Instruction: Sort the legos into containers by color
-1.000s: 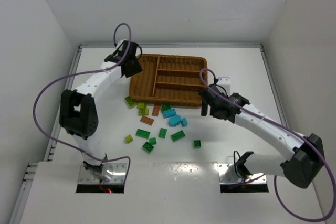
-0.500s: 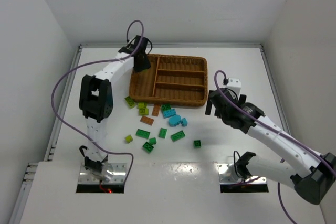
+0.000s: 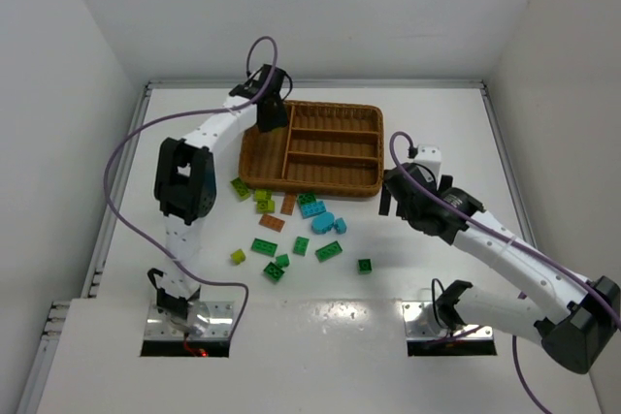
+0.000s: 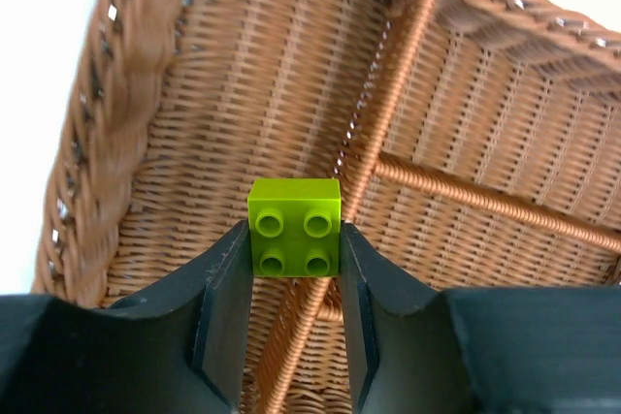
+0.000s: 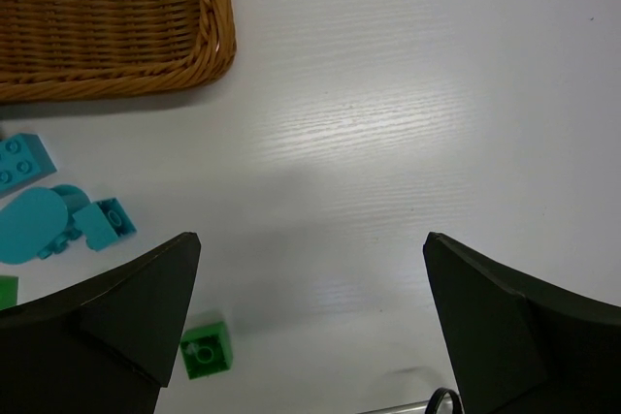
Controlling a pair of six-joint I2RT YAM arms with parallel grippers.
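a: where is the left pincer [image 3: 271, 115] now?

b: i've got it over the 9 o'clock end of the tray [image 3: 320, 187]. a second ago it hung outside the tray's 10 o'clock corner. since then it has swung in over the wicker, and the arm's elbow has come in closer to the tray.

a: is it holding anything?

b: yes, it's clamped on a yellow-green brick [image 4: 294, 237], studs facing my wrist camera, one finger on each side. the brick is over the tall section [image 4: 223, 94], close to the divider [image 4: 378, 113] that starts the narrow ones. i can't tell how high it sits above the floor.

a: and the right side?

b: the right pincer [image 5: 310, 239] is spread wide with nothing between its fingers. it hovers over bare table [image 3: 437, 133] off the tray's 5 o'clock corner, about where it was a second ago, though that arm's elbow has swung out toward 4 o'clock.

a: what about the rest of the legos?

b: they haven't moved. the loose pile lies on the table at the tray's 6 o'clock side, with the cyan pieces [image 3: 320, 220] nearest the right pincer. one dark green brick [image 3: 365, 265] sits alone at the pile's 4 o'clock edge.
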